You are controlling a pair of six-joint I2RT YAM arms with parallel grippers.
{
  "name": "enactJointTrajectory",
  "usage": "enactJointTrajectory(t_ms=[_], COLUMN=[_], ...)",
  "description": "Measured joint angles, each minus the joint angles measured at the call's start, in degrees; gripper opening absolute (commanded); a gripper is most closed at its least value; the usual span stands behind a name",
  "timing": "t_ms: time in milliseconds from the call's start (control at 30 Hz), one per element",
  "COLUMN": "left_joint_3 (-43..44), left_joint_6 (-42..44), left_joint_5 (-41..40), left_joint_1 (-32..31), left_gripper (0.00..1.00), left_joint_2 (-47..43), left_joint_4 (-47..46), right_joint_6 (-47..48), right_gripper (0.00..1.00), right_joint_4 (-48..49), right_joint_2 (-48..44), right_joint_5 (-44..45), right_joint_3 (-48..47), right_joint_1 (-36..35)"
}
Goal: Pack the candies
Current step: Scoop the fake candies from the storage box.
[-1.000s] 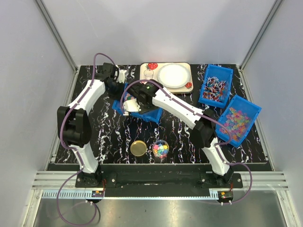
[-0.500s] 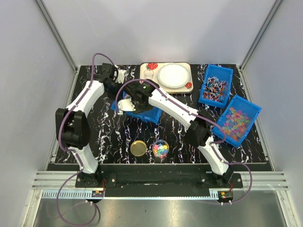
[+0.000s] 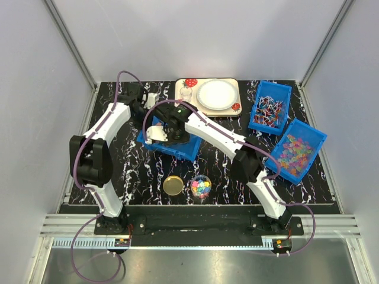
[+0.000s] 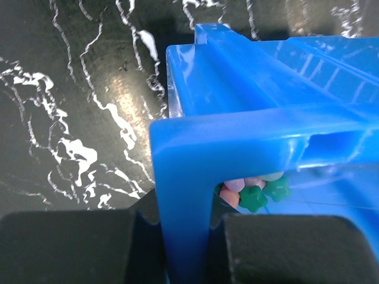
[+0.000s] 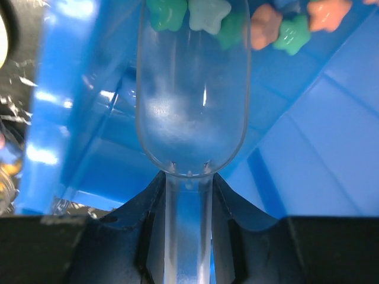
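Observation:
A blue bin (image 3: 185, 151) sits left of centre on the black marbled table. My left gripper (image 3: 144, 112) is shut on the bin's corner wall (image 4: 180, 195), one finger inside and one outside. Star-shaped candies (image 4: 253, 193) in green, pink and orange lie inside, just past that wall. My right gripper (image 3: 169, 131) reaches into the bin, shut on the handle of a clear plastic scoop (image 5: 190, 106). The scoop's mouth touches a row of candies (image 5: 207, 15), a few of them just inside its lip. A clear jar (image 3: 201, 187) partly filled with candies stands near the front.
A gold lid (image 3: 173, 185) lies left of the jar. A tray (image 3: 185, 89) with a white plate (image 3: 216, 94) is at the back. Two more blue bins stand at the right, one with stick sweets (image 3: 270, 108), one with pastel sweets (image 3: 295, 149).
The blue bin has shifted slightly left and toward the front with both grippers on it. The right arm has swung left, moving the scoop along inside the bin.

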State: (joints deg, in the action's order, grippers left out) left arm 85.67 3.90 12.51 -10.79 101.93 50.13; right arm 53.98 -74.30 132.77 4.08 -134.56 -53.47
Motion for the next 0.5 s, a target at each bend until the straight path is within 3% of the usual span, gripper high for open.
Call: enactJointTrajectory(t_ms=[500], left_joint_3=[-1.0], left_joint_6=[0.5], left_joint_5=[-2.1], left_joint_1=[0.5], left_gripper=[0.0], left_joint_2=[-1.1], left_joint_4=[0.0], right_joint_6=[-11.8], right_gripper=[0.0], right_joint_4=[17.0], right_joint_2=[-5.4], right_joint_5=[-6.7], right_joint_3=[16.7], right_joint_1=[1.9])
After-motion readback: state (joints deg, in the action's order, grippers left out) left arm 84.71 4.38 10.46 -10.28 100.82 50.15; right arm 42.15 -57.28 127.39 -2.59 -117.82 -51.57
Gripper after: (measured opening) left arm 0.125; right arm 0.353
